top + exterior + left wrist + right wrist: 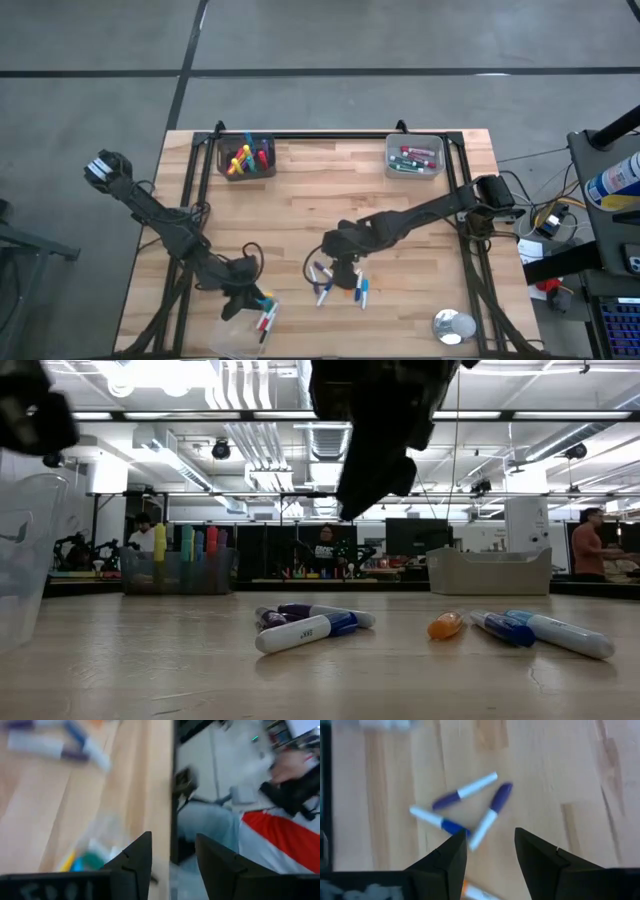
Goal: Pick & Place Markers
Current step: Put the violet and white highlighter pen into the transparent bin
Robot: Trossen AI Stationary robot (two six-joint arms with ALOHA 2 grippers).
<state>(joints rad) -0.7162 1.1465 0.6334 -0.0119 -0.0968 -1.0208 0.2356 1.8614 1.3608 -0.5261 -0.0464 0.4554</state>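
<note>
While the tabletop [320, 215] carries three bins, the job looks partly done. At about eleven o'clock a dark bin [246, 157] stands with bright markers upright in it; at one o'clock a grey bin [414, 156] holds more, lying flat. At seven o'clock, on the near edge, a clear bin [243, 328] has a few markers [266, 318] in it. A small metal lid [453, 326] sits at five o'clock.

The left arm reaches to seven o'clock, its left tool [243, 296] just over the clear bin with its fingers parted and nothing between them, which suggests a marker has just gone in. The right arm stretches in from three o'clock to the middle, where the right tool [490, 851] hovers, fingers apart and empty, above the loose markers [338, 285].

Those loose ones, mostly blue, purple and white with one orange, lie in a small scatter just below centre. They are what is left to move, and my guess is the right tool takes one next.
</note>
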